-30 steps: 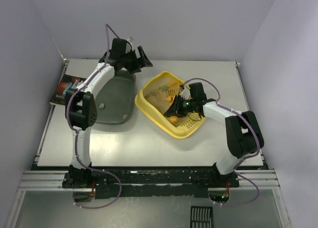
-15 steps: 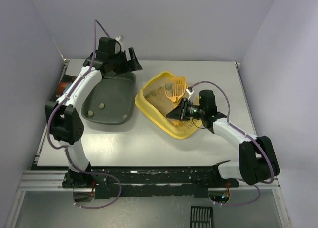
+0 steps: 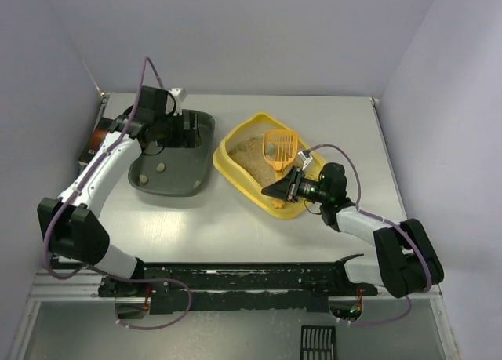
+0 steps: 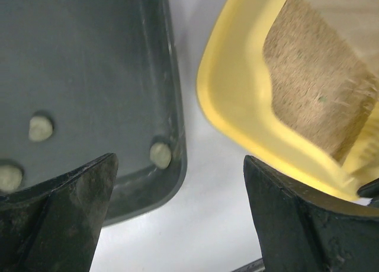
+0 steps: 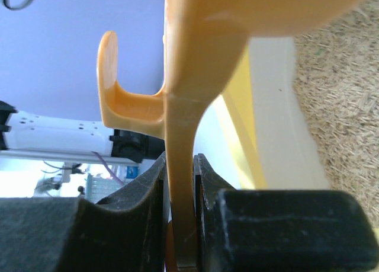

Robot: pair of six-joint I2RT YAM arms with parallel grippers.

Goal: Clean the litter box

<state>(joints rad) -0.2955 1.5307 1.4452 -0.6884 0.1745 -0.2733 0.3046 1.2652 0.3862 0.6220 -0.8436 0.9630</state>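
Observation:
The yellow litter box [image 3: 239, 172] lies angled at mid-table with beige litter [image 3: 249, 152] in it. My right gripper [image 3: 292, 180] is shut on the handle of the orange slotted scoop [image 3: 280, 147], which hangs above the litter with one clump on it. In the right wrist view the scoop handle [image 5: 180, 159] is pinched upright between my right gripper's [image 5: 180, 183] pads, with litter [image 5: 343, 106] beyond. My left gripper [image 3: 179, 131] stands open and empty over the dark tray [image 3: 169, 180]. The left wrist view shows my left gripper [image 4: 180, 224] between that tray [image 4: 89, 58] and the litter box [image 4: 228, 100].
The dark grey-green tray holds a few pale clumps [image 4: 160, 154] near its near edge. A book [image 3: 96, 140] lies at the table's left edge under the left arm. Walls enclose the table on three sides.
The right arm drew back toward the near side and raised the scoop out of the litter box's ledge end. The left arm swung left and nearer over the dark tray, still open.

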